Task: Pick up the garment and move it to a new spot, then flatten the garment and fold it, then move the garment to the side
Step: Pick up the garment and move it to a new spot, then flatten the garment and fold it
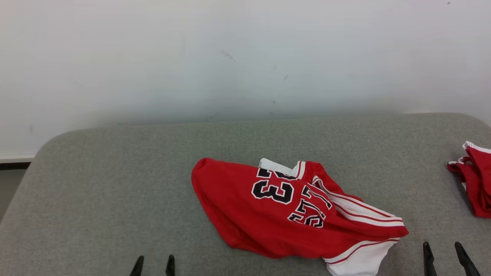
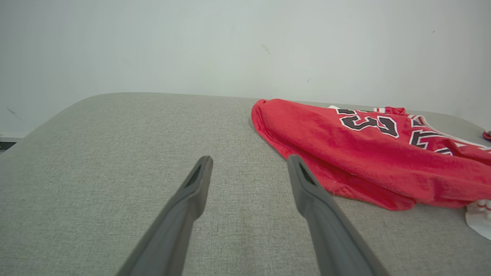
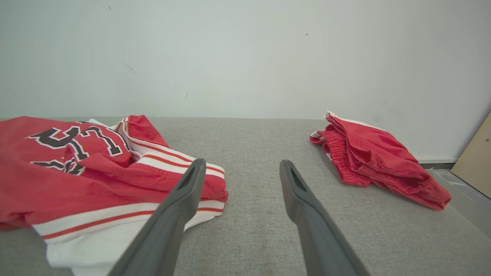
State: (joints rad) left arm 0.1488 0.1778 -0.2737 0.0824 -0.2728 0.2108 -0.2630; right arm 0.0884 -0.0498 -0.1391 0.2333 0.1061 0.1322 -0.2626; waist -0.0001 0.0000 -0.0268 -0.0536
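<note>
A crumpled red garment (image 1: 295, 209) with black numbers and white-and-red striped trim lies on the grey padded table (image 1: 115, 184), right of centre and near the front edge. The same garment (image 2: 364, 153) spreads to the right of my left fingers, and the garment (image 3: 84, 172) lies to the left of my right fingers. My left gripper (image 1: 153, 262) stands open at the lower left, apart from the cloth. Just past the garment's white hem, my right gripper (image 1: 445, 249) is open at the lower right. Nothing sits between either pair of fingers.
A second bunched red garment (image 1: 475, 176) lies at the table's right edge, also seen as a red heap (image 3: 376, 157) right of my right fingers. A white wall (image 1: 245, 57) rises behind the table. A tan board (image 3: 475, 157) leans at the far right.
</note>
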